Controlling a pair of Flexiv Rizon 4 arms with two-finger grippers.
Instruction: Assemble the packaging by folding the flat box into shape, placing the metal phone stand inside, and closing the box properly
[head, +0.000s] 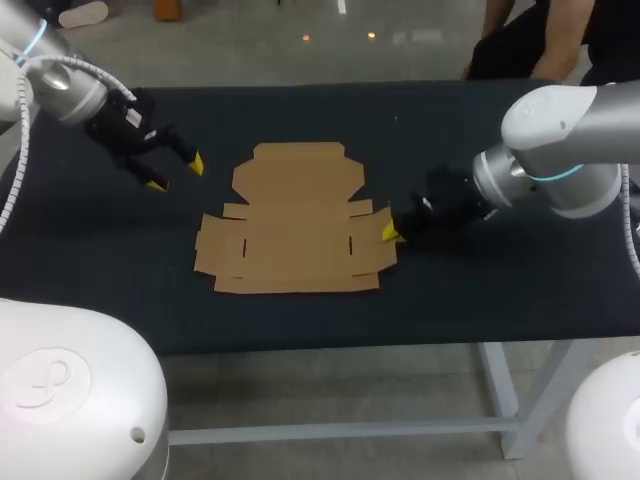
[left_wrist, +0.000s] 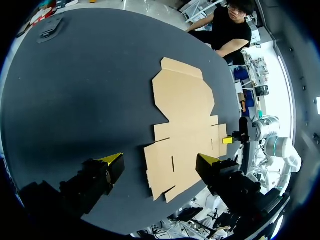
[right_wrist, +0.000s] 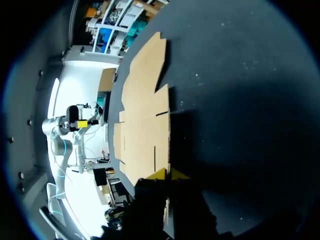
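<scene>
Lying flat and unfolded, the cardboard box blank (head: 295, 225) rested on the black table (head: 120, 290) near its middle. Its wide lid panel pointed to the far side and its slotted side flaps spread out left and right. None of its panels appeared raised.

The right gripper (head: 390, 233) sat low at the blank's right edge, level with the small right flap and touching or nearly touching the card. In the right wrist view the blank (right_wrist: 142, 115) stretched away ahead of this gripper (right_wrist: 167, 174), with the card's edge running in toward it. Whether it pinched the flap or only rested beside it could not be told.

The left gripper (head: 176, 173) hung above the table to the far left of the blank, well apart from it, its yellow tips spread wide and holding nothing. The left wrist view showed the blank (left_wrist: 185, 135) ahead of those open fingers (left_wrist: 114, 161), with the right gripper (left_wrist: 227, 140) at its opposite edge.

A small dark object (left_wrist: 50, 29) lay at a far corner of the table, too indistinct to name.
</scene>
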